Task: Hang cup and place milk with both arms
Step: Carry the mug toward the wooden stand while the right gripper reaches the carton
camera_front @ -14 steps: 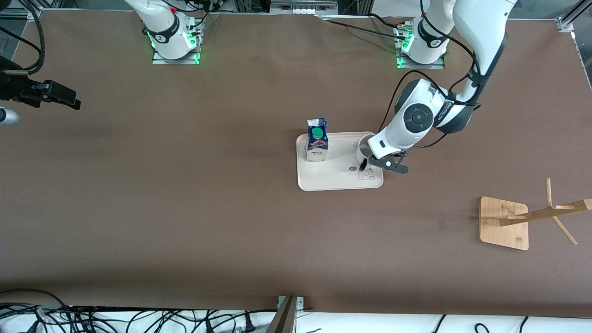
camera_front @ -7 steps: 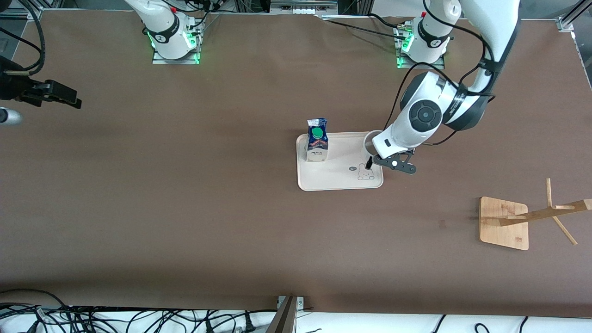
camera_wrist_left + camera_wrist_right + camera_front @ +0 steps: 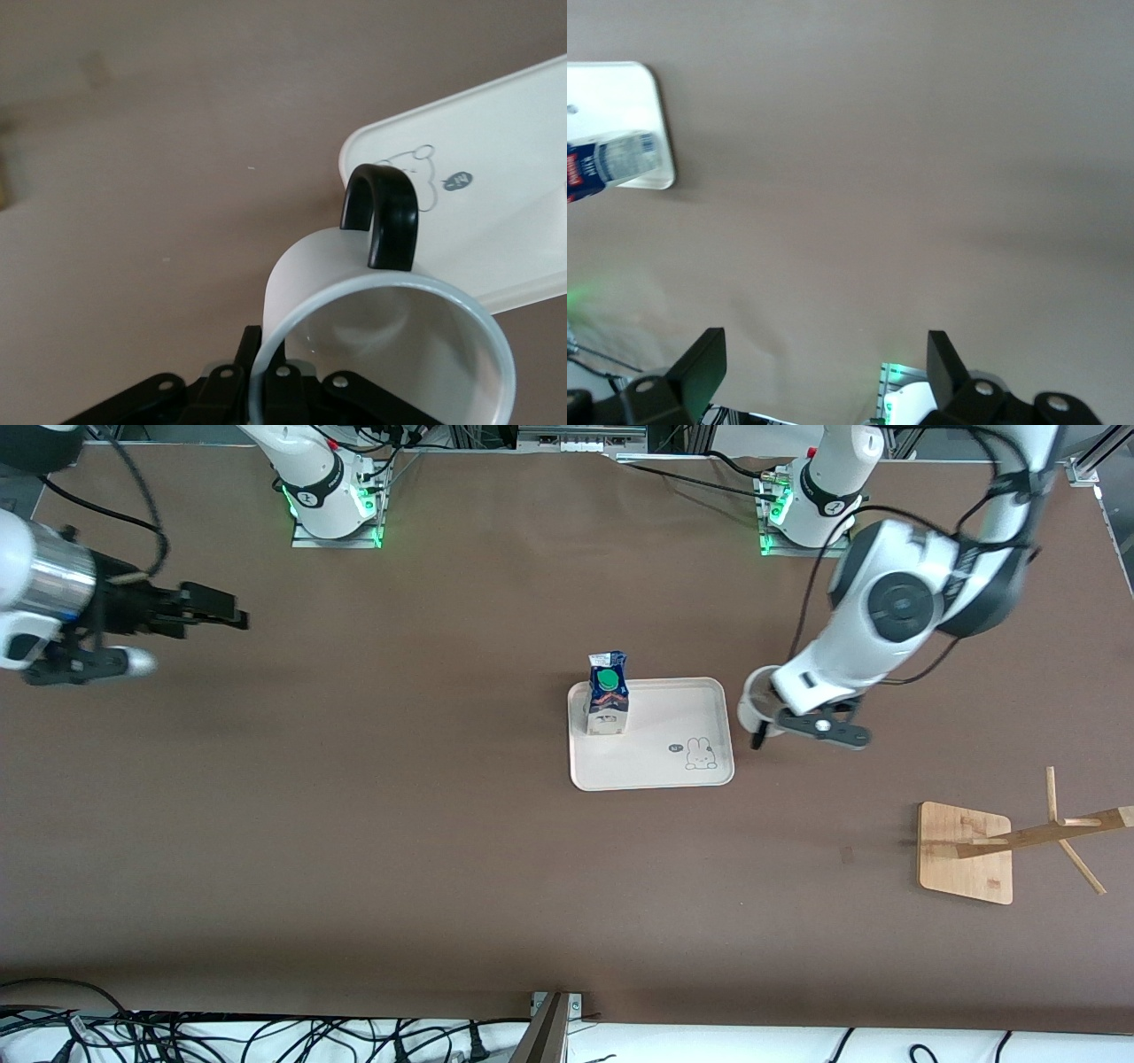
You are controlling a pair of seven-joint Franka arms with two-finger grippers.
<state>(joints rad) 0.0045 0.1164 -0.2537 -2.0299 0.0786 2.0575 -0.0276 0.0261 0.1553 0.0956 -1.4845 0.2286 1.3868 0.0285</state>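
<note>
Two white arms (image 3: 886,611) work over a broad brown surface (image 3: 354,850) that fills nearly the whole front view. At centre frame sits a cream tray (image 3: 651,766) with a small rabbit drawing in its lower right corner. Lower right in the frame stands a wooden rack (image 3: 966,852), a flat square base with a post and pegs leaning toward the right edge, well apart from the tray.

Reaching down from the upper right of the frame, the left arm carries its left end effector (image 3: 780,728) just off the tray's right edge, over bare surface. It is clenched on the rim of the cup (image 3: 755,701), which hangs tilted in the air; in the left wrist view the cup (image 3: 381,345) shows its open mouth and its black loop handle with the tray corner below it.

At the far left edge of the frame, the right arm moves in with the right end effector (image 3: 208,609) held over bare surface, well apart from the tray; its fingers (image 3: 700,359) stand released and wide, with nothing between them.

Smallest of the task's things, the milk (image 3: 608,704) stands upright on the tray's upper left part, green cap up, dark blue above and white below
</note>
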